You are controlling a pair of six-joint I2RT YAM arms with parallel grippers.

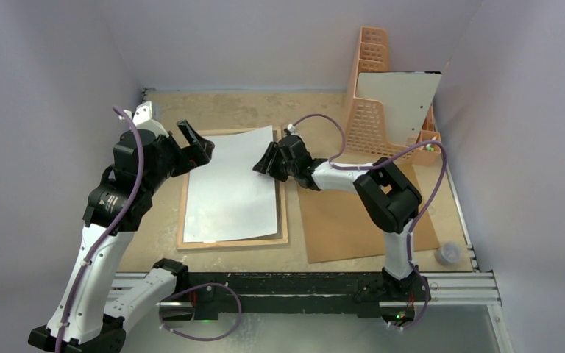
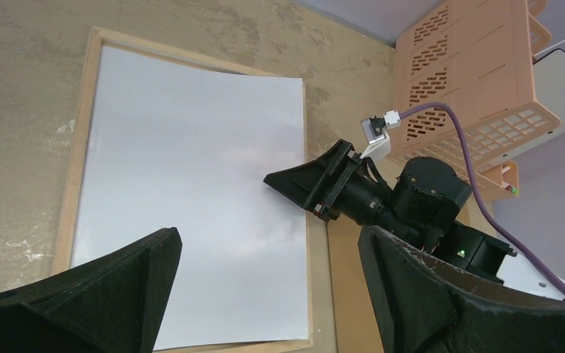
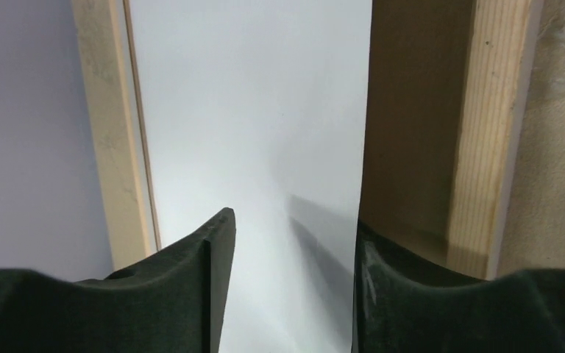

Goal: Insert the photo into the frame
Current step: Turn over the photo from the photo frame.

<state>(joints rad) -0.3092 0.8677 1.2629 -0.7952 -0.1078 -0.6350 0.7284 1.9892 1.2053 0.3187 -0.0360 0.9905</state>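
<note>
The frame lies face down on the table, its light wood rim up. The photo, a blank white sheet, rests in it slightly askew, with its far right corner over the rim. My right gripper is at the photo's right edge. In the right wrist view its jaws stand apart with the sheet's edge between them, and that edge is raised a little above the recess. My left gripper hovers open over the frame's far left corner, holding nothing.
A brown backing board lies right of the frame under the right arm. An orange lattice rack with a white panel leaning in it stands at the back right. A small clear cup sits near the right front rail.
</note>
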